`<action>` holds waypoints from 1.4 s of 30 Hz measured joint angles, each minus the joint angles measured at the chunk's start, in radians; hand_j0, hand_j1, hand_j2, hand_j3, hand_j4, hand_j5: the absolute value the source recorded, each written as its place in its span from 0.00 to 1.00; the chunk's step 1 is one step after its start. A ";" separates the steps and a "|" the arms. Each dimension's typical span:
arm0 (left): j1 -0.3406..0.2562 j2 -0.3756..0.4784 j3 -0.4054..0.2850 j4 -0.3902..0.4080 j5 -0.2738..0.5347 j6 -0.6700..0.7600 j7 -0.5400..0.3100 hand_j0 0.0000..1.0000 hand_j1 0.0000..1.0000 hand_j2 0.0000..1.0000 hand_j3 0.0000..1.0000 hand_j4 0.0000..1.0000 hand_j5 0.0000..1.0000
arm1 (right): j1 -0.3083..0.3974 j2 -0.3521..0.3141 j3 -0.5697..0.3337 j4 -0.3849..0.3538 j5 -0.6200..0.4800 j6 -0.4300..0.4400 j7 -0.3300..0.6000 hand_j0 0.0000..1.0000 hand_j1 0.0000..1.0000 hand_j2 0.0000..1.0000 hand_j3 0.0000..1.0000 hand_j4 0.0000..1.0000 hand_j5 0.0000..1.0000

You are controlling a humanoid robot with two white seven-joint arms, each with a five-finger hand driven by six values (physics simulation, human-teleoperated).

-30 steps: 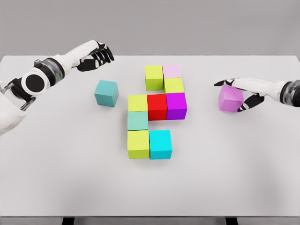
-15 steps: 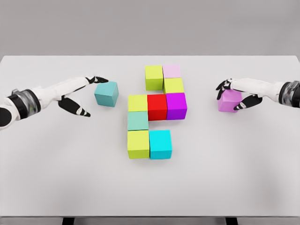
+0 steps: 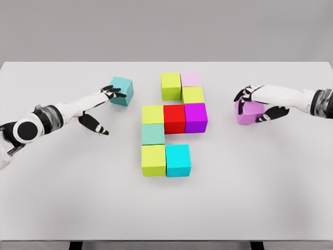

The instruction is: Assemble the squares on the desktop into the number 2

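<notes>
Sitting mid-tabletop (image 3: 62, 198), block cluster (image 3: 174, 124) holds nine cubes. Teal cube (image 3: 122, 91) at its 10 o'clock, left hand (image 3: 104, 101) touching it, fingers spread. Right hand (image 3: 256, 102) clamps violet cube (image 3: 248, 112) at 3 o'clock.

Right robot hand (image 3: 258, 103) partly hides (covers) violet cube (image 3: 246, 113).

A big white table (image 3: 62, 198) fills most of the view. Behind it is a plain grey wall (image 3: 166, 28). Two dark legs (image 3: 76, 245) (just the tops) show under the front edge.
</notes>
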 measured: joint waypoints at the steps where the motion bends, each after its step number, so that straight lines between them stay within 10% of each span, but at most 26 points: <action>1: -0.003 -0.017 0.001 0.019 -0.002 0.000 0.000 1.00 1.00 1.00 1.00 1.00 1.00 | 0.002 -0.002 0.000 -0.005 0.000 -0.006 0.000 0.40 0.40 0.40 0.40 0.40 0.40; 9: -0.023 -0.088 0.001 0.054 -0.040 -0.002 -0.007 1.00 1.00 1.00 1.00 1.00 1.00 | 0.026 -0.119 -0.002 -0.128 -0.005 -0.020 0.000 0.41 0.41 0.41 0.41 0.41 0.41; 22: -0.072 -0.124 0.008 0.041 -0.042 0.013 -0.038 1.00 1.00 1.00 1.00 1.00 1.00 | 0.066 -0.255 0.063 -0.525 -0.006 -0.020 0.002 0.43 0.43 0.43 0.43 0.43 0.43; 29: -0.060 -0.054 0.070 0.066 -0.030 0.020 -0.042 1.00 1.00 1.00 1.00 1.00 1.00 | 0.041 -0.251 0.160 -0.565 -0.002 -0.020 0.002 0.43 0.43 0.43 0.43 0.43 0.43; 40: -0.051 -0.187 0.071 0.262 -0.081 0.017 -0.042 1.00 1.00 1.00 1.00 1.00 1.00 | -0.044 -0.170 0.302 -0.570 -0.003 -0.020 0.000 0.44 0.44 0.44 0.44 0.44 0.44; 42: -0.052 -0.198 0.069 0.266 -0.087 0.017 -0.041 1.00 1.00 1.00 1.00 1.00 1.00 | -0.046 -0.167 0.307 -0.570 -0.002 -0.020 0.000 0.58 0.58 0.58 0.58 0.58 0.58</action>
